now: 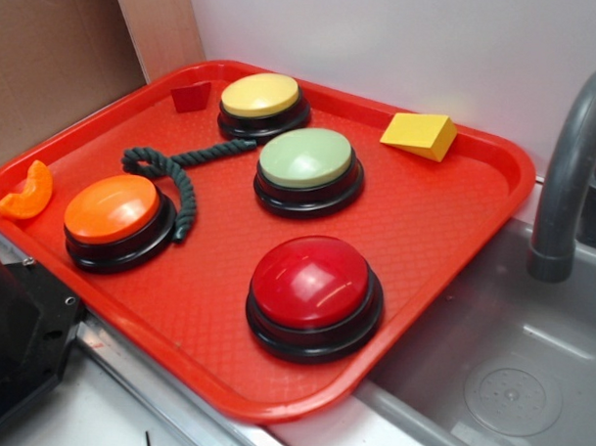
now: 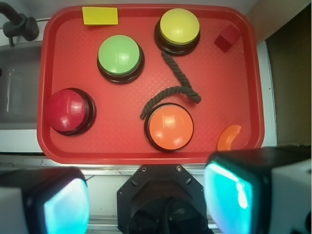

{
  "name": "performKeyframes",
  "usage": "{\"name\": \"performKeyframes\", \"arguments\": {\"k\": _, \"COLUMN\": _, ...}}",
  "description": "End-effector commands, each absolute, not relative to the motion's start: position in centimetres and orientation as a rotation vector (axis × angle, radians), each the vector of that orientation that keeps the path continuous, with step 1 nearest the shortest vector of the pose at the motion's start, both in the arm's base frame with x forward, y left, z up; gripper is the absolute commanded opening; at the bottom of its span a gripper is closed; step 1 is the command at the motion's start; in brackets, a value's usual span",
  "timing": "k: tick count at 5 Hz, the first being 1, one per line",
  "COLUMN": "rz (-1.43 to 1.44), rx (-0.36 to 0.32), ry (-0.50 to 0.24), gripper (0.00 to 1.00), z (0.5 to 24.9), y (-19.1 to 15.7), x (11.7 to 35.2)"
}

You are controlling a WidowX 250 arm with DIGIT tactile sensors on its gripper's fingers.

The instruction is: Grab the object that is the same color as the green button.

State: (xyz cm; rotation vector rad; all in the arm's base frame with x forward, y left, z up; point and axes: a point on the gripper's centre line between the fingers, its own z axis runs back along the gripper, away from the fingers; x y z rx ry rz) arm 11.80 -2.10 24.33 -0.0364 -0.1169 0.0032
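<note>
Gripper waiting high above the tray, rope untouched.

In the exterior view, the dark green rope [image 1: 182, 170] is lying on the red tray [image 1: 445, 228], curling around the orange button [image 1: 117, 217] and running up toward the yellow button [image 1: 263, 102], with the green button [image 1: 308, 167] sitting just to its right. No arm is showing here. In the wrist view, the gripper [image 2: 146, 197] is hovering over the tray's near edge, its two pads spread wide apart and holding nothing, while the rope [image 2: 173, 87] is bending between the yellow button [image 2: 179, 27] and the orange button [image 2: 169, 126]. The likely trouble: the rope is hugging the orange button, so a descent there is risking a finger landing on that dome, and a thin rope could be slipping out of a loose pinch.
</note>
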Motion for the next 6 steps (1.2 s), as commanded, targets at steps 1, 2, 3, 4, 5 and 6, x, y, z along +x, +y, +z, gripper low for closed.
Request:
{"name": "performKeyframes", "arguments": {"k": 1, "rz": 0.003, "rx": -0.036, "ry": -0.117, "gripper": 1.0, "z": 24.3, "y": -2.1, "x": 11.8}}
{"name": "performKeyframes", "arguments": {"k": 2, "rz": 0.102, "rx": -0.071, "ry": -0.058, "gripper": 1.0, "z": 21.0, "y": 1.7, "x": 14.6}}
{"name": "performKeyframes", "arguments": {"k": 3, "rz": 0.203, "rx": -0.032, "ry": -0.077, "gripper": 1.0, "z": 18.8, "y": 3.9, "x": 16.6}}
{"name": "performKeyframes", "arguments": {"k": 4, "rz": 0.253, "rx": -0.05, "ry": -0.088, "gripper": 1.0, "z": 14.1, "y": 6.6, "x": 18.6}}
{"name": "performKeyframes", "arguments": {"k": 5, "rz": 0.105, "rx": -0.069, "ry": -0.148, "gripper": 1.0, "z": 12.0, "y": 6.6, "x": 19.4}}
{"name": "performKeyframes", "arguments": {"k": 6, "rz": 0.047, "rx": -0.046, "ry": -0.108, "gripper": 1.0, "z": 8.8, "y": 6.9, "x": 19.8}}
